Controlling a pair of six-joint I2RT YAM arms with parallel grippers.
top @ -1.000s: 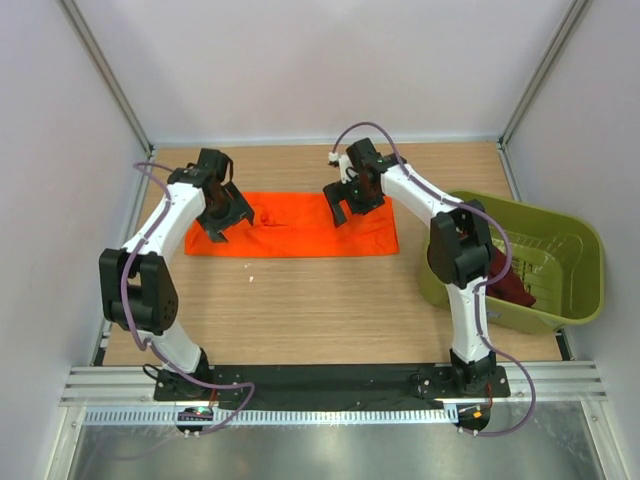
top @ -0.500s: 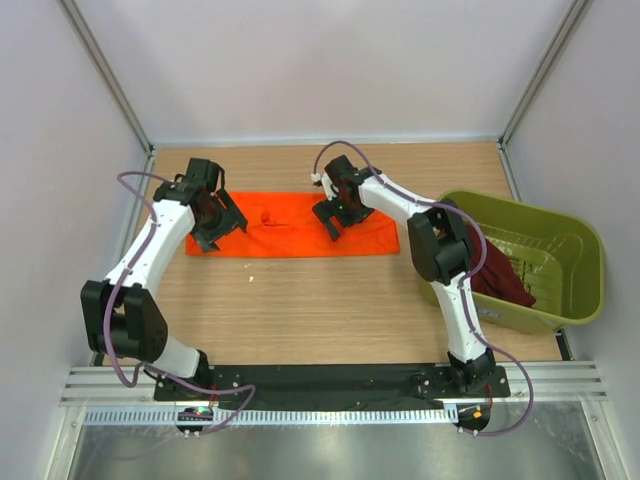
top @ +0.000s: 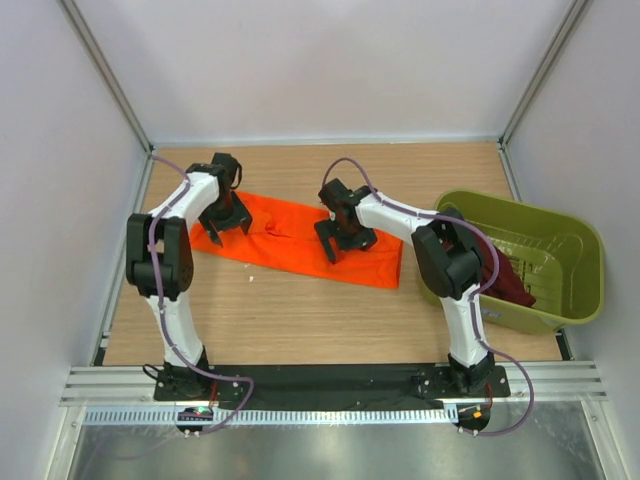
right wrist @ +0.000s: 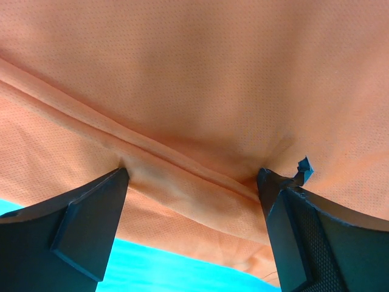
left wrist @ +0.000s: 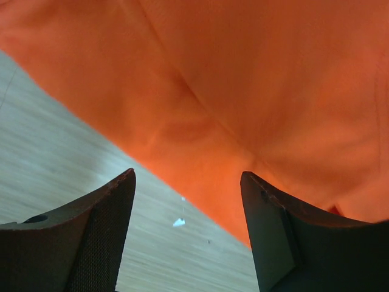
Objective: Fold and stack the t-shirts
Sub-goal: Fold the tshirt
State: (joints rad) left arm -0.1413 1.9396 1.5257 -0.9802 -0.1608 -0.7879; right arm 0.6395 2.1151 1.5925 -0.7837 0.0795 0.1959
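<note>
The orange t-shirt (top: 290, 238) lies folded in a long strip on the table, slanting down to the right. My left gripper (top: 226, 222) is open over its left end; in the left wrist view its jaws straddle the shirt's near edge (left wrist: 200, 164) and bare wood. My right gripper (top: 340, 243) is open and pressed down on the shirt's right half; in the right wrist view both fingertips (right wrist: 115, 182) dent the orange cloth (right wrist: 200, 91) along a fold. The maroon t-shirt (top: 505, 280) lies crumpled in the green tub (top: 560, 262), partly behind my right arm.
The olive-green tub stands at the right edge of the table. A small white scrap (top: 251, 279) lies on the wood just in front of the shirt; it also shows in the left wrist view (left wrist: 178, 222). White walls close in the back and sides.
Both grippers have shifted and turned over the shirt. The orange strip has swung from level to slanting, its right end now nearer the front. The left elbow has moved inward and farther over the table.
</note>
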